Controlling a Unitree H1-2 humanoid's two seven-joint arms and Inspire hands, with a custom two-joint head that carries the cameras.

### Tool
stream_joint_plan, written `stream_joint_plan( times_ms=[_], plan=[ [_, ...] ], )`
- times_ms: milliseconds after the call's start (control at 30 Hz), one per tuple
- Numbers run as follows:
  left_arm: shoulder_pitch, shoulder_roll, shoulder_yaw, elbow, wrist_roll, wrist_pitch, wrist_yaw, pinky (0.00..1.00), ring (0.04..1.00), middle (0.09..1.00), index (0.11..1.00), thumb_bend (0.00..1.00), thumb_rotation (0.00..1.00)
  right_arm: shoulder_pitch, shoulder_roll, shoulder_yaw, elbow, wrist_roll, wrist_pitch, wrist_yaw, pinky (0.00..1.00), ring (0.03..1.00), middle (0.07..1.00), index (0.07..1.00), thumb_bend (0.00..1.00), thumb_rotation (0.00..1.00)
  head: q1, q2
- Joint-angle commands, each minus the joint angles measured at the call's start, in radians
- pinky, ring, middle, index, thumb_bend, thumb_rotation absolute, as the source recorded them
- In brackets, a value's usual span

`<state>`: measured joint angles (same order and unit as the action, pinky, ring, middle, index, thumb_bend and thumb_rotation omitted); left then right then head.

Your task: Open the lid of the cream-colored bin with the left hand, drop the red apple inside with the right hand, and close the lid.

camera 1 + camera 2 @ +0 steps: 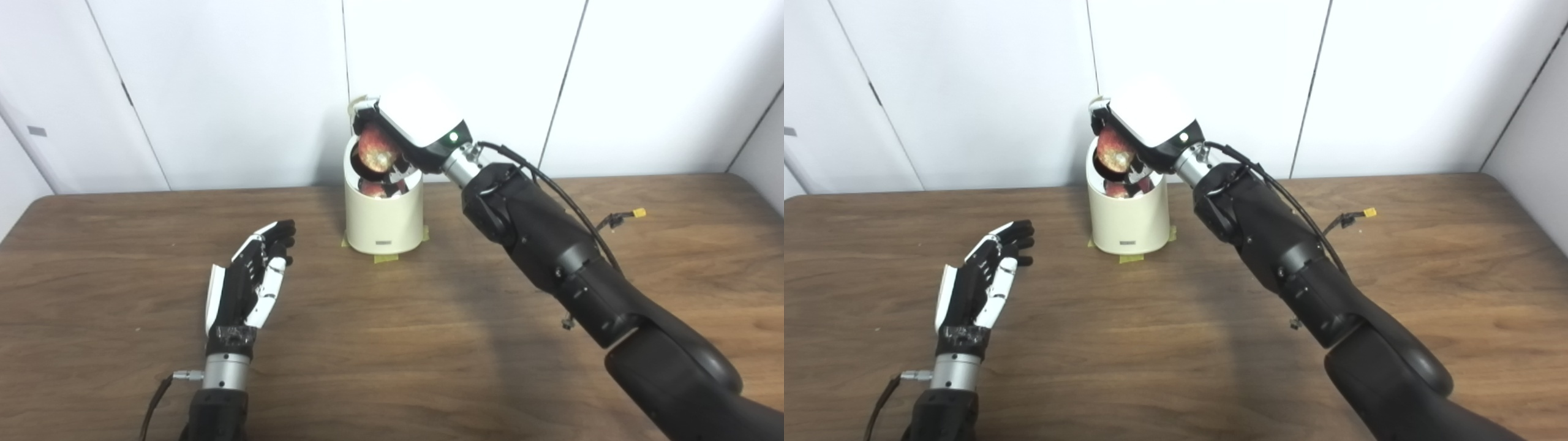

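The cream-colored bin (384,223) stands at the back middle of the table, its top open and dark inside. A cream piece that looks like its raised lid (357,106) shows behind my right hand, mostly hidden. My right hand (416,125) is shut on the red apple (375,150) and holds it right over the bin's mouth, partly below the rim. Something red (376,188) also shows inside the bin; I cannot tell what it is. My left hand (254,275) is open and empty over the table, to the front left of the bin and apart from it.
Yellow tape pieces (386,258) mark the bin's base on the wooden table (392,343). A cable with a yellow connector (639,213) hangs off my right forearm. White wall panels stand close behind the bin.
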<state>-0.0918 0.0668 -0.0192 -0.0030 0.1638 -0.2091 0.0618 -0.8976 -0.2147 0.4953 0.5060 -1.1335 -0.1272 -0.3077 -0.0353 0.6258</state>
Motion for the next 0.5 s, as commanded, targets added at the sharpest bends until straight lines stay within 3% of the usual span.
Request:
stream_joint_plan(
  times_ms=[0, 100, 333, 400, 467],
  plan=[
    [-0.009, -0.002, -0.007, 0.004, 0.008, -0.045, 0.002, 0.68, 0.774, 0.793, 0.776, 0.29, 0.71, -0.065, -0.007, -0.005, 0.005, -0.006, 0.027, -0.028, 0.35, 0.466, 0.563, 0.466, 0.49, 0.00, -0.001, 0.001],
    [-0.008, -0.002, -0.009, -0.006, 0.017, -0.033, 0.005, 0.68, 0.771, 0.790, 0.773, 0.28, 0.71, -0.059, -0.011, -0.002, -0.004, 0.000, 0.028, -0.024, 0.36, 0.480, 0.577, 0.461, 0.49, 0.00, -0.001, 0.001],
    [-0.010, 0.001, -0.007, -0.001, 0.014, -0.040, 0.004, 0.67, 0.770, 0.791, 0.773, 0.28, 0.71, -0.039, -0.020, -0.001, -0.071, 0.003, 0.060, 0.069, 0.41, 0.536, 0.621, 0.445, 0.48, 0.00, -0.005, 0.002],
    [-0.010, 0.004, -0.008, 0.000, 0.015, -0.043, 0.003, 0.67, 0.768, 0.790, 0.773, 0.28, 0.70, -0.035, -0.020, -0.001, -0.088, 0.000, 0.080, 0.108, 0.44, 0.555, 0.652, 0.474, 0.51, 0.09, -0.005, 0.002],
    [-0.009, 0.003, -0.008, -0.002, 0.016, -0.040, 0.003, 0.67, 0.768, 0.789, 0.772, 0.28, 0.70, -0.032, -0.021, 0.000, -0.104, -0.002, 0.099, 0.147, 0.47, 0.580, 0.680, 0.484, 0.52, 0.12, -0.004, 0.003]
  ],
)
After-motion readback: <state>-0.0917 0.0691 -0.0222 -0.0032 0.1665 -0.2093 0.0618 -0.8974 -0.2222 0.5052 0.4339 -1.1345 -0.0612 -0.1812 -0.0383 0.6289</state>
